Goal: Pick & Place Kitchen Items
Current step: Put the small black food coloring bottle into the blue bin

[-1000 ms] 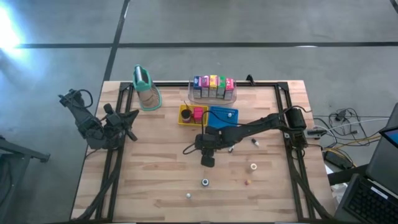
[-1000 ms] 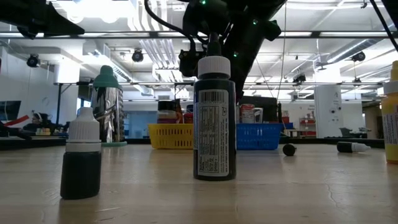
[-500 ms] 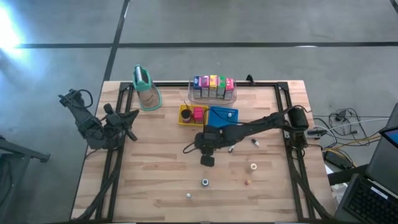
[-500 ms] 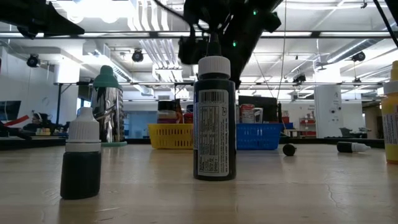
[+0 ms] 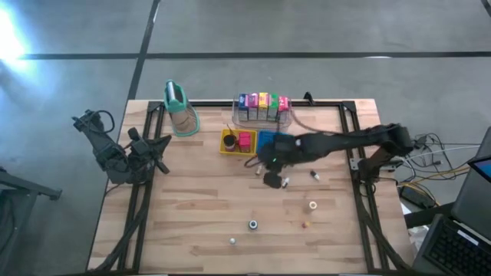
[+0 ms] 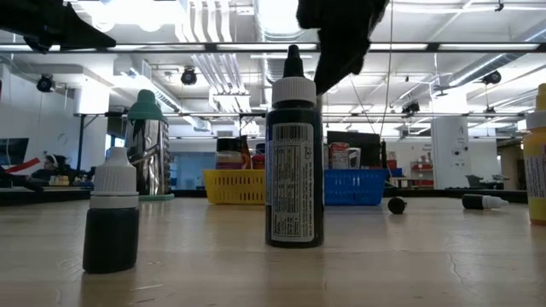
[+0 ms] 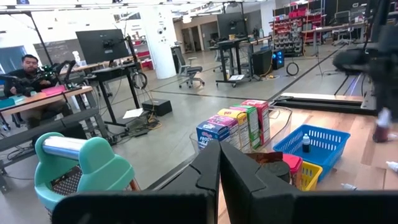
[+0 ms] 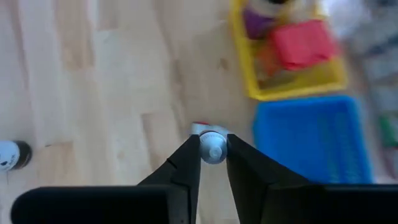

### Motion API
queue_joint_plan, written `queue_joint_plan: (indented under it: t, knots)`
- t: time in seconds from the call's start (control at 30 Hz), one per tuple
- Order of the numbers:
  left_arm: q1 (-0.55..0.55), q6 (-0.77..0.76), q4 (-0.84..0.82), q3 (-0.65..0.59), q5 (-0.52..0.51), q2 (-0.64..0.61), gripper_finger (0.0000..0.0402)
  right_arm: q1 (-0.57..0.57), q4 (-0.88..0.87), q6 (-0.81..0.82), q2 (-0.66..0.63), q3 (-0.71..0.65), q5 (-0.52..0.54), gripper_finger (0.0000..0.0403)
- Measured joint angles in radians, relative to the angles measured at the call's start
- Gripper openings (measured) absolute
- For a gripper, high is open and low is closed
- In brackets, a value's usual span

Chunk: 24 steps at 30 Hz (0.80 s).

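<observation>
My right gripper [image 5: 274,179] sits mid-table in the high view, just below the blue tray [image 5: 285,139], fingers closed on a small white-capped bottle [image 8: 213,150]; the right wrist view looks straight down its cap, so the bottle's long axis runs along my fingers, roughly vertical. The relation that matters: the blue tray [image 8: 311,144] lies just beside the held bottle, toward the frame's upper centre in the high view, with the yellow tray [image 5: 235,141] next to it on the left. My judgement is the drop goes into one of those two, a short move up-frame. Right arm is clearly nearer; left gripper [image 7: 219,163] is parked at the table's left edge, fingers together, nothing held. Colourful cartons [image 5: 262,105] stand in the clear bin at the top edge. Loose small bottles [image 5: 252,225] remain at lower centre; the low view shows a tall dark bottle [image 6: 294,162] and a shorter one [image 6: 112,218] upright. Surface is bare wood planks, open lab behind.
</observation>
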Motion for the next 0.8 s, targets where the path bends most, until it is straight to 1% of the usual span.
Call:
queue_joint_plan:
  t: [0.17, 0.37, 0.47, 0.67, 0.8]
  knots:
    - [0.000, 0.000, 0.001, 0.000, 0.000, 0.000, 0.0014, -0.071, -0.036, 0.046, -0.101, -0.038, 0.025, 0.0071]
    - [0.000, 0.000, 0.001, 0.000, 0.000, 0.001, 0.0014, -0.175, -0.017, 0.095, -0.161, -0.163, 0.026, 0.0057]
    - [0.000, 0.000, 0.000, 0.000, 0.000, 0.001, 0.0014, -0.214, 0.065, 0.108, -0.174, -0.250, 0.026, 0.0057]
    - [0.000, 0.000, 0.000, 0.000, 0.000, 0.001, 0.0014, -0.267, 0.228, 0.128, -0.196, -0.410, 0.018, 0.0069]
    - [0.000, 0.000, 0.000, 0.000, 0.000, 0.001, 0.0014, -0.289, 0.309, 0.144, -0.205, -0.485, 0.018, 0.0061]
